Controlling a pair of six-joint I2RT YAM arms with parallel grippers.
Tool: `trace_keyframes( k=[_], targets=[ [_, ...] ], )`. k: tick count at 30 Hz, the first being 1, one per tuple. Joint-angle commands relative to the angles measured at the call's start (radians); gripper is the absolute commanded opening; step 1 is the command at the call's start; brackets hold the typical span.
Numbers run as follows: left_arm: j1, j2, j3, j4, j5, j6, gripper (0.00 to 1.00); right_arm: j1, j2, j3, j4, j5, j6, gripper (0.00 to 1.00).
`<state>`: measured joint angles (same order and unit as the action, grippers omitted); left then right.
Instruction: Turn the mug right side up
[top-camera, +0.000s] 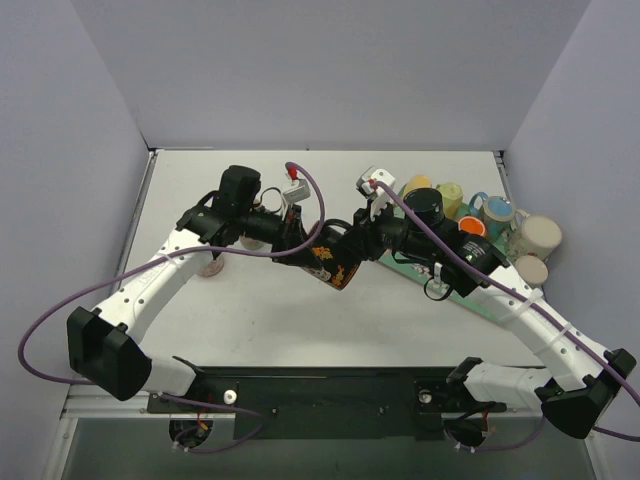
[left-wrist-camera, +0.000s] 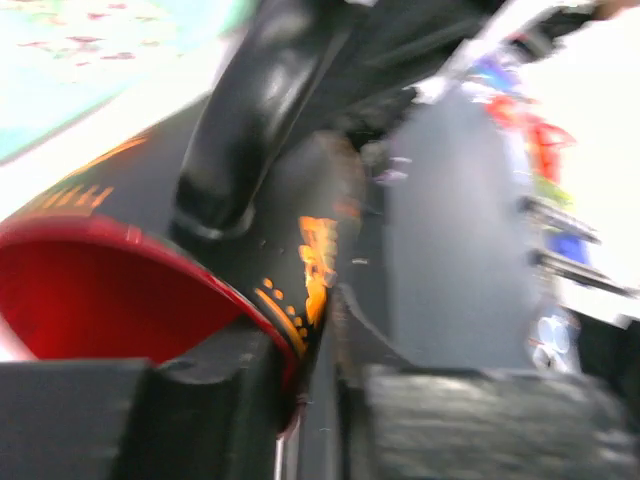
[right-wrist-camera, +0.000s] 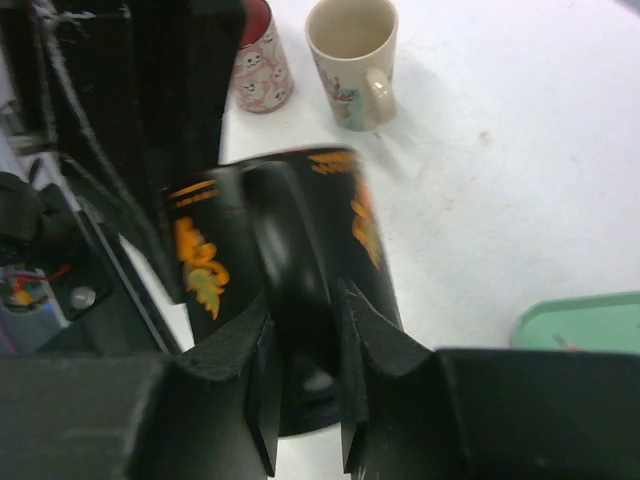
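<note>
one mug (top-camera: 335, 266) mid-air, two arms on it: right gripper (right-wrist-camera: 303, 315) pinches its handle (right-wrist-camera: 290, 250), left gripper (left-wrist-camera: 312, 390) straddles the rim (left-wrist-camera: 150, 245), grip unclear

Both arms reach inward, meeting at the mug (top-camera: 335, 268). The right gripper (right-wrist-camera: 305, 340) pinches its handle; the left gripper (left-wrist-camera: 315, 390) straddles its rim, grip unconfirmed.

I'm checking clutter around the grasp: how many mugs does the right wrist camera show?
3. The black mug is pinched in the right gripper; a pink mug and a cream mug stand upright on the table beyond it. More may be hidden from this view.
</note>
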<state>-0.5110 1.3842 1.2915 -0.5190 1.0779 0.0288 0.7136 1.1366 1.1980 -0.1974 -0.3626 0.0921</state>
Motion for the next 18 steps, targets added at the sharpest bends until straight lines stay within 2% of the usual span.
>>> trace_keyframes(
  k=[1, 2, 3, 6, 7, 8, 9, 10, 13, 18],
  targets=[
    [-0.017, -0.045, 0.028, 0.010, -0.008, 0.000, 0.05, -0.005, -0.044, 0.038, 0.190, 0.005, -0.006, 0.00],
    [-0.017, -0.047, 0.040, -0.009, -0.054, 0.032, 0.00, -0.012, -0.044, 0.023, 0.188, 0.007, -0.008, 0.00],
    [-0.018, -0.060, 0.042, -0.033, -0.076, 0.042, 0.00, -0.013, -0.047, 0.012, 0.188, 0.017, -0.008, 0.00],
    [-0.018, -0.085, 0.042, -0.075, -0.275, 0.080, 0.00, -0.017, -0.047, -0.043, 0.178, 0.033, -0.011, 0.03],
    [-0.018, -0.086, 0.046, -0.126, -0.380, 0.097, 0.00, -0.017, -0.046, -0.054, 0.152, 0.048, -0.017, 0.35],
    [-0.020, -0.085, 0.058, -0.156, -0.441, 0.144, 0.00, -0.019, -0.043, -0.066, 0.112, 0.088, -0.026, 0.46],
    [-0.021, -0.077, 0.063, -0.223, -0.558, 0.204, 0.00, -0.017, -0.038, -0.077, 0.095, 0.111, -0.026, 0.71],
    [-0.021, -0.074, 0.065, -0.264, -0.606, 0.245, 0.00, -0.017, -0.038, -0.081, 0.055, 0.169, -0.028, 0.76],
    [-0.021, -0.073, 0.028, -0.402, -0.832, 0.370, 0.00, -0.017, -0.040, -0.103, -0.003, 0.257, -0.034, 0.78],
    [-0.012, -0.151, -0.154, -0.418, -1.070, 0.428, 0.00, -0.019, -0.075, -0.156, -0.020, 0.326, -0.042, 0.79]
  ],
)
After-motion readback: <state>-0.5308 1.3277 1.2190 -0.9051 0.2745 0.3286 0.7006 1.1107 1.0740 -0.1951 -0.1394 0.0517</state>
